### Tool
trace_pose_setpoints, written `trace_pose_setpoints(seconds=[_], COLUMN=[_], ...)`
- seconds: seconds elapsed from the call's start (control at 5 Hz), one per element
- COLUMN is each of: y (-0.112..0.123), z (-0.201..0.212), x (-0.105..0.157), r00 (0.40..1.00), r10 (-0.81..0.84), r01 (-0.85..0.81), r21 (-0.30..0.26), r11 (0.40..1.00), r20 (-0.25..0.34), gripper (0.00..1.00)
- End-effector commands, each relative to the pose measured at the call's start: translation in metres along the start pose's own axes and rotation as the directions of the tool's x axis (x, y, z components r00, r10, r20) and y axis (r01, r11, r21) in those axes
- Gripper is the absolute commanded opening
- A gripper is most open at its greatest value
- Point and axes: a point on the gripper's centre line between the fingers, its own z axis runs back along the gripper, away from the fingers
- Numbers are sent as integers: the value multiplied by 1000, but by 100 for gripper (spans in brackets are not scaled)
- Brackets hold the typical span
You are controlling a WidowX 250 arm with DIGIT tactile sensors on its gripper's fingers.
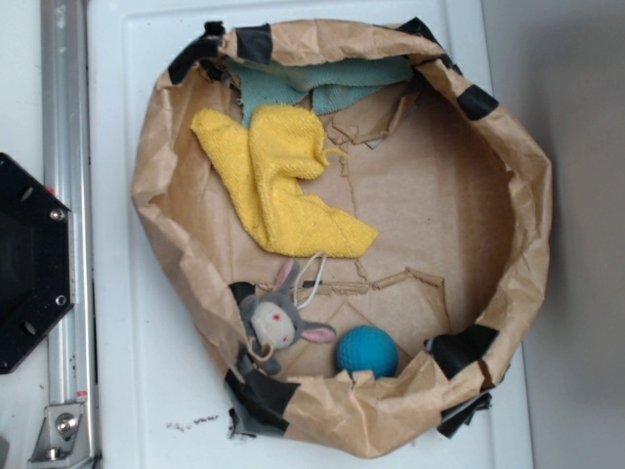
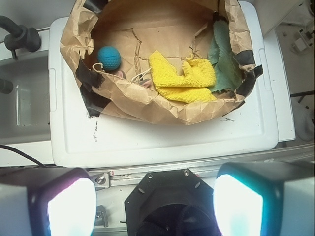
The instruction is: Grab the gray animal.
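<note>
The gray animal [image 1: 277, 322] lies inside a brown paper ring [image 1: 156, 186] near its lower left wall, with long pink-lined ears, a pale face and a thin string loop. In the wrist view only a small pink and gray bit of the gray animal [image 2: 121, 74] shows behind the paper wall. My gripper [image 2: 154, 202] is open, its two glowing fingers [image 2: 69, 206] wide apart with nothing between them. It hangs over the black robot base [image 2: 172, 201], well short of the ring and the toy. The gripper does not show in the exterior view.
A blue ball [image 1: 366, 351] sits right beside the animal. A yellow cloth [image 1: 278, 176] and a teal cloth [image 1: 322, 88] lie further inside the ring. The ring rests on a white lid [image 2: 162, 142]. A metal rail [image 1: 63, 127] and the black base [image 1: 29, 264] stand to the left.
</note>
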Motion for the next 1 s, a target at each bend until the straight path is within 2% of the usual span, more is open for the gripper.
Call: trace_pose_setpoints(seconds=[0.0,0.2,0.4,0.6,0.8], y=[0,-8,-12,-4,-8], z=[0,-27,-38,-81,-124], x=[0,47,87,99,94], r00=[1000,968,901,807,820], r10=[0,247,425,564,530], r01=[0,-249,-431,-577,-548], r21=[0,-52,-67,-30,-27], r11=[1000,967,900,817,836], r20=[0,-32,-84,-173,-217], gripper=[100,100,100,100,100])
